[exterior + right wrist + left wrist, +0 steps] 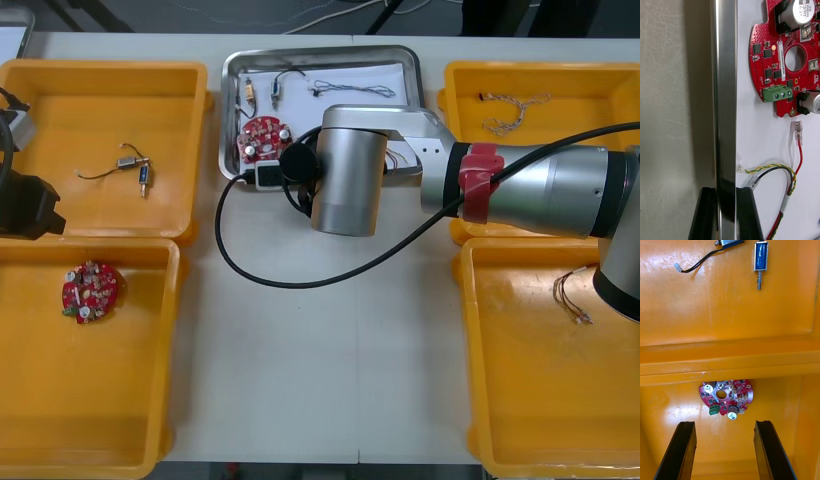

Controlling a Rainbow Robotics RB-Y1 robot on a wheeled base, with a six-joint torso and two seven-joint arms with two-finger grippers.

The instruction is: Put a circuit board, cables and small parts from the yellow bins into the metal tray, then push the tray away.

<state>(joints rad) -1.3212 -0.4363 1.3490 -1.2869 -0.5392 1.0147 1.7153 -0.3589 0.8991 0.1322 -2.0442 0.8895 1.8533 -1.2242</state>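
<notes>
**Pinched on the right, spread on the left**

Clamped the right gripper [726,193] on the tray [724,93] at its near rim: one black finger [707,210] on the table side, the other inside on the white floor, rim pinched between them. Found a red, yellow and black cable [772,167] lying just past the inner finger, its clear-sleeved red end close to the board [767,56]. Saw that board flat near the tray's near left corner. Noted, toward the far rim, a small part [272,95] on a black lead and a twisted cable [350,88].

Held the left gripper [724,425] over the near left bin [100,420], fingers spread wide, gripping nothing. Saw a second board [726,395] on that bin's floor, just beyond the fingertips and apart from them. Spotted, past the bin walls, a blue metal part [760,257] in the far left bin [60,120], beside another on a black cable [696,264]. Made out thin cables in both right bins [500,400].
</notes>
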